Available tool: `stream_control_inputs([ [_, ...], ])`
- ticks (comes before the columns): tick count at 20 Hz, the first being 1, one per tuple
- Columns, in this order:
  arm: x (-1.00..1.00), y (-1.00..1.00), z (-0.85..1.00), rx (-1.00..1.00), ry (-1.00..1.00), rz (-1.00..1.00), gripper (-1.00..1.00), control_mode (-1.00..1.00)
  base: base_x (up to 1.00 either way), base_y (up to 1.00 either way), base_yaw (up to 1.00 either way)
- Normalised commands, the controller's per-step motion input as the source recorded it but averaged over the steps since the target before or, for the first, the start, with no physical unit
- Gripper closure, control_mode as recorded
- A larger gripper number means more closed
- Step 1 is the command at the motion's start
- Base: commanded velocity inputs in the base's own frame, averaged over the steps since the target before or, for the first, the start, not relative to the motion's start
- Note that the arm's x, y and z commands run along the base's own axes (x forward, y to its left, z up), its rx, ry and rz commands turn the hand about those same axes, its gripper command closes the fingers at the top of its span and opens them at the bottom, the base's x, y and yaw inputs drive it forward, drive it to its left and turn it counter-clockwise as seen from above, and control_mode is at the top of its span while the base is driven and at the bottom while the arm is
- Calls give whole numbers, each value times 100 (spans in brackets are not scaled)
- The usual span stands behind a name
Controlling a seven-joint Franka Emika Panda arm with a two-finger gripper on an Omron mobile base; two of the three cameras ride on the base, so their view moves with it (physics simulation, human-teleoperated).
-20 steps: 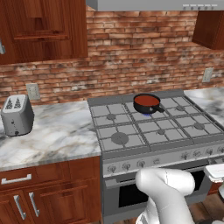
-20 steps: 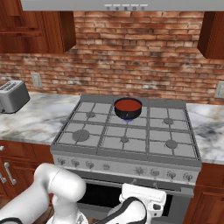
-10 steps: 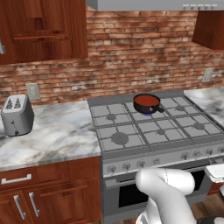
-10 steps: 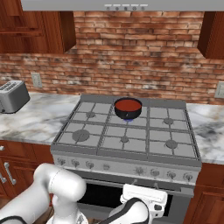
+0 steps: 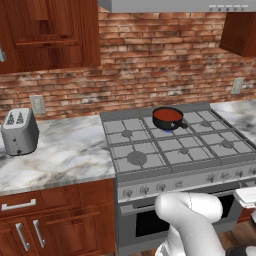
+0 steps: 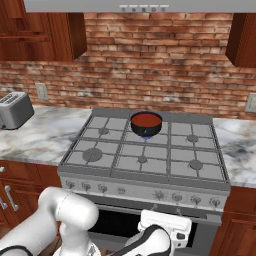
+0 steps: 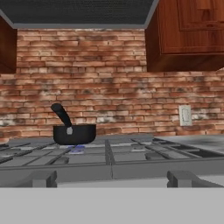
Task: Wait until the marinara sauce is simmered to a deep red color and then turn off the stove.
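The tool stands open, low in front of the stove (image 6: pixel 145 165); beyond it, marinara sauce (image 6: pixel 146 120) fills a small black pan (image 7: pixel 74 134) over a blue flame (image 5: pixel 163 132).

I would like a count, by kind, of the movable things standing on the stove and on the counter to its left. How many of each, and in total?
Black pans: 1, the pan holding red sauce on the stove
Toasters: 1, the toaster on the counter
Total: 2
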Motion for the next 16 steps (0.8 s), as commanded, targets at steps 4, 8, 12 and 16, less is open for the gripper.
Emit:
stream_control_inputs([
  [4,9,0,0,0,3,1,-100,-100,0,0,0],
  [8,22,0,-4,-1,1,4,-100,-100,0,0,0],
  [12,18,0,-3,0,4,7,-100,-100,0,0,0],
  [16,13,0,-7,0,2,7,-100,-100,0,0,0],
])
